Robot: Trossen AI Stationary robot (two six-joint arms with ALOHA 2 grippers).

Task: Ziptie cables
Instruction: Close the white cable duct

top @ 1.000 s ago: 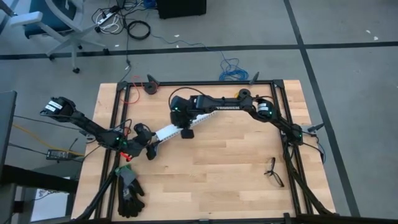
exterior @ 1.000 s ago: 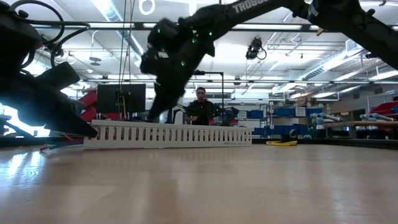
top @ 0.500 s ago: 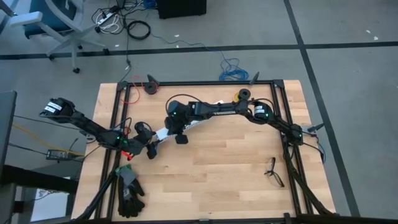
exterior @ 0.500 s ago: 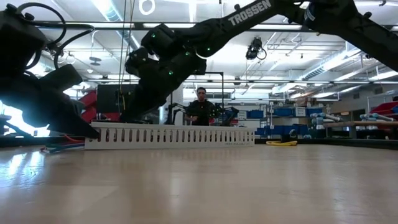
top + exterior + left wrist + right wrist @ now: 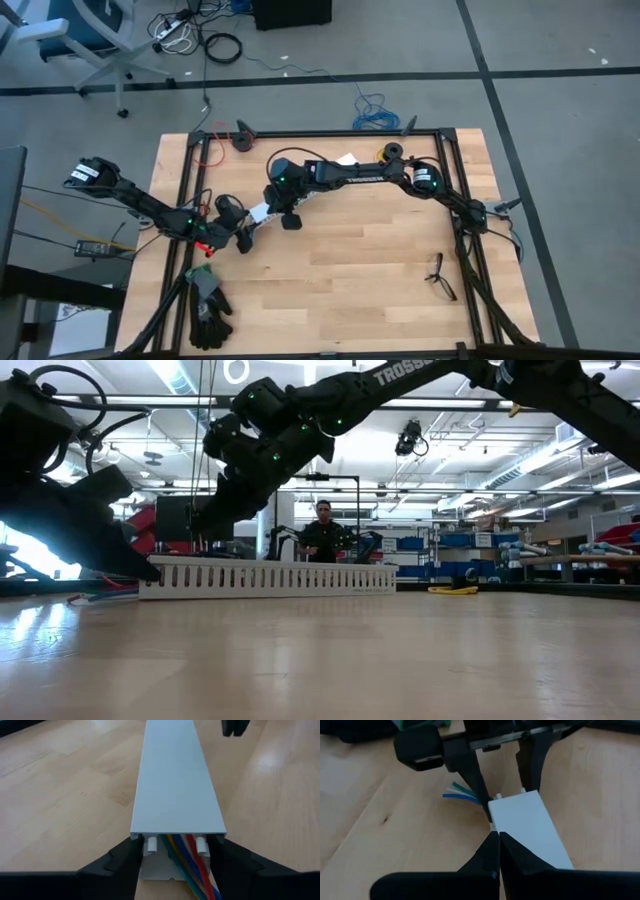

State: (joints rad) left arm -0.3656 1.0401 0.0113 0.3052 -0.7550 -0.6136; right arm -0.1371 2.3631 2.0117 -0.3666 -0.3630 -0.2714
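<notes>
The cables (image 5: 189,865) are lying inside the white slotted channel (image 5: 176,780), coloured ends spilling out at its left-arm end. The left gripper (image 5: 175,857) is straddling that end of the channel, fingers (image 5: 122,862) pinching its side walls. The right gripper (image 5: 498,851) is hovering over the channel's lid beside the left gripper, fingers pressed together — holding nothing. No ziptie is visible. Risk: the right gripper pressing off-centre could be tipping the channel out of the pinch — or crushing the protruding cable ends.
</notes>
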